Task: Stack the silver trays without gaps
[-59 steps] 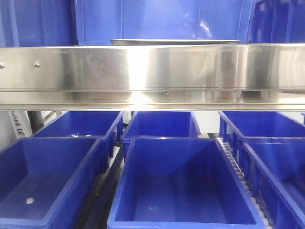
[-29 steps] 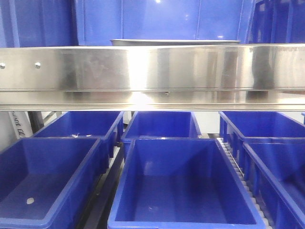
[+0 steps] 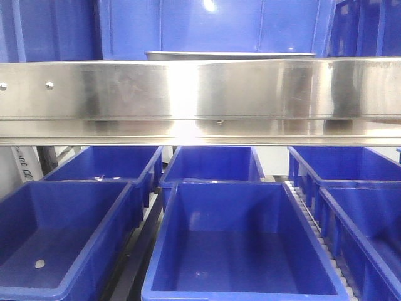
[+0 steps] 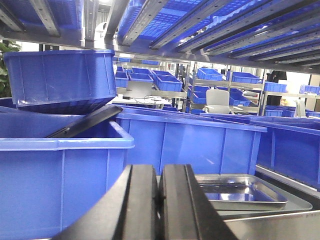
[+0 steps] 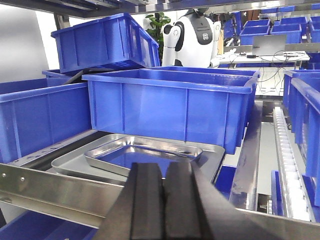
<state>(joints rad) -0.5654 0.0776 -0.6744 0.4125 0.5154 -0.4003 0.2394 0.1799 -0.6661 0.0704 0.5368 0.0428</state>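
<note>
nothing on the shelf has shifted vs the earlier front views; only a bright glare spot on the far blue bin (image 3: 207, 25) has drifted a bit, and reflections on the steel band (image 3: 200, 91) changed slightly. both arms are parked low, near side of the shelf. left tool (image 4: 159, 210) has fingers pressed together, pinching nothing; right tool (image 5: 162, 205) same, shut w/ nothing btwn.

silver trays: a small tray (image 5: 142, 152) lies inside a large tray (image 5: 70, 162) on the shelf, just in front of a blue bin (image 5: 170, 110). in the right wrist view the small one looks skewed and tilted, so prob not nested flush, tho reflections make that hard to judge. from the front only a thin rim shows above the band.

step in hand: approach, no contact yet. next move likely needs a tool spread, reach over the band, then nudge or lift the small tray square so it seats flat w/o gap.
</note>
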